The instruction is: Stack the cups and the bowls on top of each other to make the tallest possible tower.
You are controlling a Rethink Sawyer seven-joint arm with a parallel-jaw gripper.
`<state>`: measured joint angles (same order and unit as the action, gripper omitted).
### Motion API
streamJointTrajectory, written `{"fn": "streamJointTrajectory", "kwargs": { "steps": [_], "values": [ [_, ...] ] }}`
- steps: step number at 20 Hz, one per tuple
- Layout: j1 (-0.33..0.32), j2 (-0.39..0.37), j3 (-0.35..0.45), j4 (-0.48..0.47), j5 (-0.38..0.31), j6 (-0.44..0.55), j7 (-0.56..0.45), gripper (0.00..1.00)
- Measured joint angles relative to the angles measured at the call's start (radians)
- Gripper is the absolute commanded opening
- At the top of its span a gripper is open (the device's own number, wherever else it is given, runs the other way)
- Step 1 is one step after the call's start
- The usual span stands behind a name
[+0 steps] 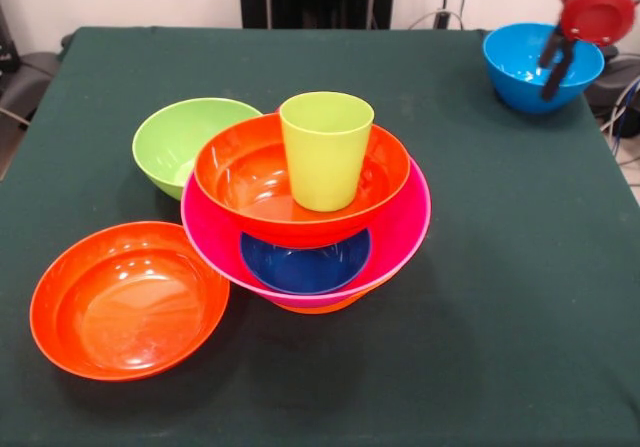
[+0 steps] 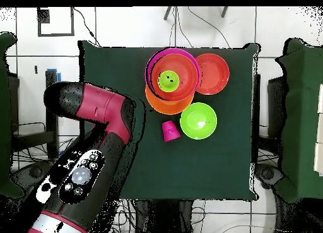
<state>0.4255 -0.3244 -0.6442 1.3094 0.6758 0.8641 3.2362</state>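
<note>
Front view, left to right. A shallow red-orange bowl (image 1: 128,300) rests alone on the green table (image 1: 520,297), at the near left. Behind it stands the green bowl (image 1: 185,143), touching the tower (image 1: 305,207). The tower is built of an orange piece at the base, the big pink bowl (image 1: 400,237), the small dark blue bowl (image 1: 305,263) visible inside it, a second red-orange bowl (image 1: 240,172) tilted on top, and 1 lime green cup (image 1: 326,150) upright in that bowl. At the far right corner sits the light blue bowl (image 1: 525,67). The gripper (image 1: 556,65) hangs over its rim; 2 dark fingers reach the bowl, and they are apart

In the overhead view, a red-pink cup (image 2: 170,131) lies on the table beside the green bowl
</note>
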Motion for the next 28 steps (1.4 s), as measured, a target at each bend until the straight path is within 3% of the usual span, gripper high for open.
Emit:
{"fn": "streamJointTrajectory", "kwargs": {
  "steps": [11,19,28],
  "values": [
    [-0.106,-0.131,0.225,0.069,0.195,-0.117,0.000,1.00],
    [-0.157,-0.158,0.320,0.078,0.199,-0.151,0.000,1.00],
    [-0.131,-0.105,0.325,-0.004,0.120,-0.151,0.000,1.00]
  ]
}}
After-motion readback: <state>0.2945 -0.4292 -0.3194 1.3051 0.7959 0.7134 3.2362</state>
